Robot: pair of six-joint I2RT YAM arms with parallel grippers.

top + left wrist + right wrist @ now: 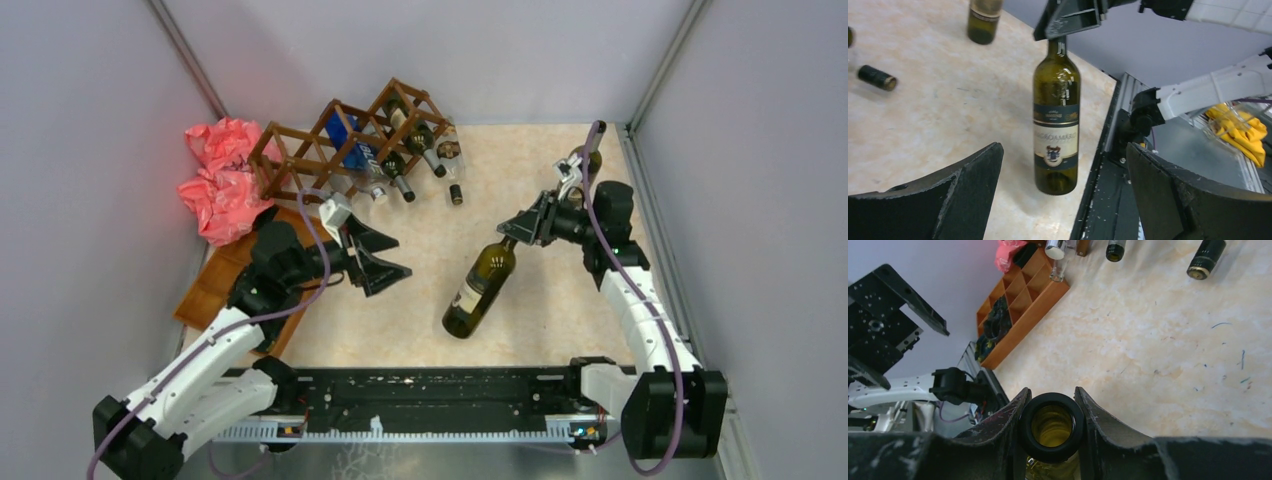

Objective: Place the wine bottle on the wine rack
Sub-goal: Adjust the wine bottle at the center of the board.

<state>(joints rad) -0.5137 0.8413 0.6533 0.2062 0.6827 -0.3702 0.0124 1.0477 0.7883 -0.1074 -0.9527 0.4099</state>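
A green wine bottle (481,288) with a cream label hangs tilted above the table centre, held by its neck. My right gripper (524,229) is shut on the neck; the right wrist view shows the open bottle mouth (1052,426) pinched between both fingers. The left wrist view shows the bottle (1056,120) hanging ahead, between my fingers' lines but farther off. My left gripper (378,256) is open and empty, left of the bottle. The dark brown lattice wine rack (345,140) stands at the back left, with several bottles in its cells.
A flat brown compartment tray (215,275) lies under my left arm; it also shows in the right wrist view (1020,300). Pink crumpled material (222,178) sits left of the rack. Another bottle (588,160) stands at the back right. A clear bottle with a small dark cap (455,194) lies near the rack.
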